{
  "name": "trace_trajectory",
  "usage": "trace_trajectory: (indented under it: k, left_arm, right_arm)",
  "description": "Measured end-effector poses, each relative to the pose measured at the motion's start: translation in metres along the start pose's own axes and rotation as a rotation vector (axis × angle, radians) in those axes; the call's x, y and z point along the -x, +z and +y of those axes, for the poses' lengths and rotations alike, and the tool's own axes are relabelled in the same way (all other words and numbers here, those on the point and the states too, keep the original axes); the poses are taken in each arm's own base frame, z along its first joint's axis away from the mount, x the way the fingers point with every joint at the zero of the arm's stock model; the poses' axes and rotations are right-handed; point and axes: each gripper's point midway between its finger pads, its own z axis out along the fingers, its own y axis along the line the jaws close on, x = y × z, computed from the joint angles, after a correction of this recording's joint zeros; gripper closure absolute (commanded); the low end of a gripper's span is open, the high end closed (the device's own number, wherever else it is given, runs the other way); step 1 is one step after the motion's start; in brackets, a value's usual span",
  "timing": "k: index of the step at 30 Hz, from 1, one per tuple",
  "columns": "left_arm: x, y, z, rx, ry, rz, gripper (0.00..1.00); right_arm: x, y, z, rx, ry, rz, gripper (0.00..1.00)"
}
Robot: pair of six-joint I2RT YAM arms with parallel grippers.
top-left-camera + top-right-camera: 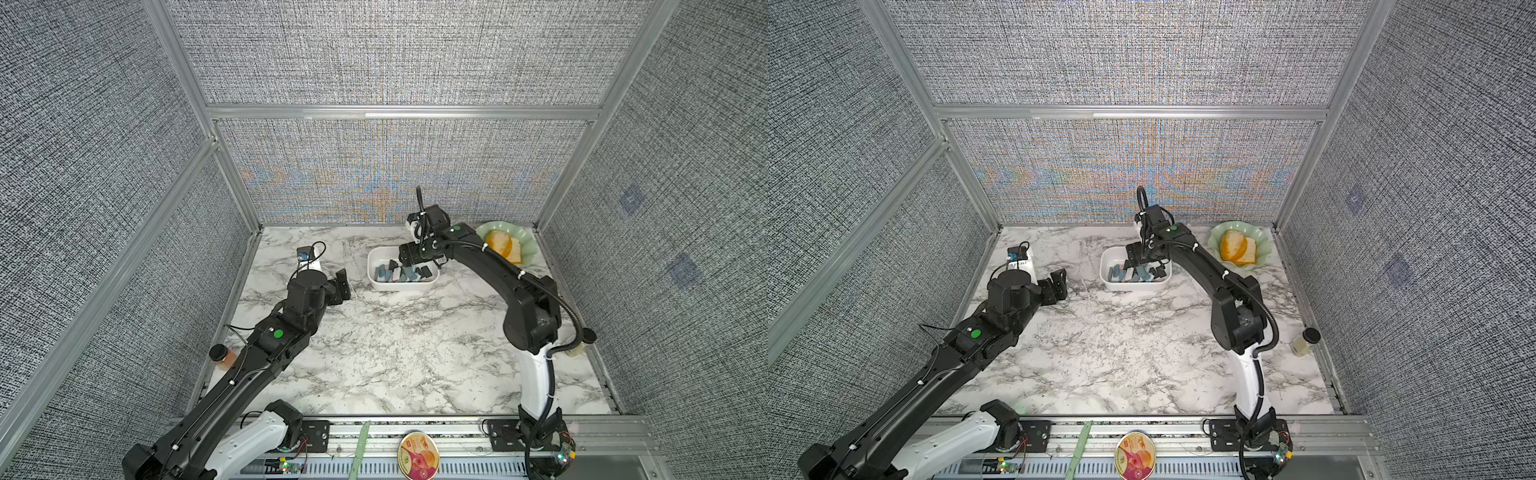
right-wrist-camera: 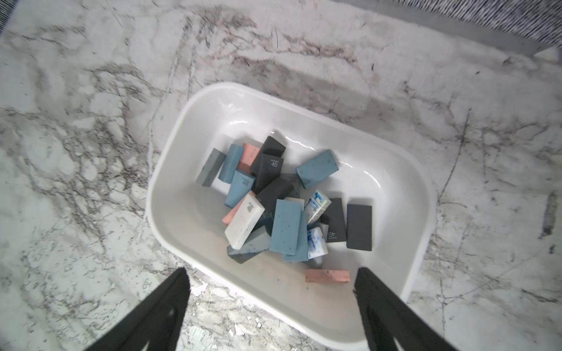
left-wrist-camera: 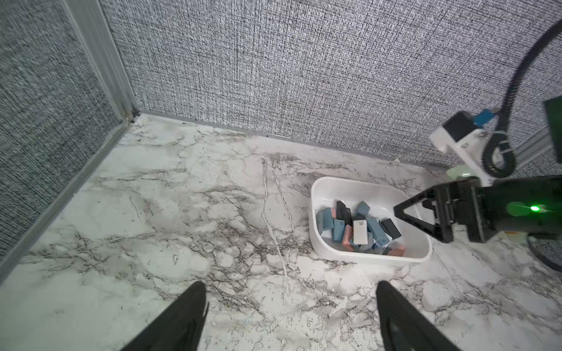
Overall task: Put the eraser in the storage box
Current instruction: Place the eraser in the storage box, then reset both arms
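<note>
The storage box (image 1: 372,266) (image 1: 1105,270) is a low white tub at the table's back middle. Inside it several erasers (image 2: 284,226) lie heaped: blue, black, pink and white. One pink eraser (image 2: 327,276) lies apart on the box floor. My right gripper (image 2: 272,270) (image 1: 415,262) hangs open just above the box with nothing between its fingers; in its wrist view the pink eraser lies near one fingertip. To the left of the box, my left gripper (image 3: 291,285) (image 1: 343,282) is open and empty over bare marble. The left wrist view shows the box (image 3: 319,188) and the right gripper (image 3: 419,212).
A pale green scalloped dish (image 1: 490,226) holding orange food stands at the back right corner. Small black-capped jars stand at the left edge (image 1: 220,355) and right edge (image 1: 1306,340). A round tin (image 1: 419,455) and a green strip (image 1: 361,446) lie on the front rail. Fabric walls enclose three sides.
</note>
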Motion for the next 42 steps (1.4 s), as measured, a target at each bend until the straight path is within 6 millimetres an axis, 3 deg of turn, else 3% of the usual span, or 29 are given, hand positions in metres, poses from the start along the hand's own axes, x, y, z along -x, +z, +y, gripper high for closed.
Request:
trace_trajectory:
  k: [5, 8, 11, 15, 18, 22, 26, 35, 42]
  left_arm:
    - [0.013, 0.000, 0.017, 0.096, 0.053, -0.077, 0.00]
    - [0.005, 0.005, 0.039, 0.192, 0.082, -0.115, 0.00]
    - [-0.010, 0.011, 0.072, 0.308, 0.087, -0.144, 0.00]
    - [-0.033, 0.015, 0.114, 0.436, 0.077, -0.184, 0.01]
    - [-0.054, 0.016, 0.136, 0.485, 0.083, -0.212, 0.01]
    - [-0.074, 0.014, 0.158, 0.530, 0.092, -0.236, 0.00]
    - [-0.088, 0.012, 0.172, 0.542, 0.098, -0.258, 0.00]
    - [-0.101, 0.016, 0.174, 0.473, 0.129, -0.282, 0.00]
    - [-0.105, 0.046, 0.180, 0.457, 0.161, -0.219, 0.00]
  right_arm:
    - [0.013, -0.059, -0.005, -0.010, -0.004, -0.102, 0.01]
    - [0.009, -0.095, -0.023, -0.050, 0.012, -0.169, 0.01]
    - [-0.010, -0.124, -0.059, -0.119, 0.057, -0.225, 0.01]
    - [-0.055, -0.146, -0.121, -0.249, 0.154, -0.277, 0.01]
    - [-0.100, -0.147, -0.160, -0.342, 0.212, -0.291, 0.01]
    - [-0.160, -0.132, -0.194, -0.433, 0.258, -0.294, 0.01]
    - [-0.194, -0.114, -0.215, -0.477, 0.279, -0.321, 0.01]
    - [-0.210, -0.079, -0.231, -0.485, 0.276, -0.406, 0.01]
    - [-0.201, -0.083, -0.236, -0.505, 0.258, -0.495, 0.01]
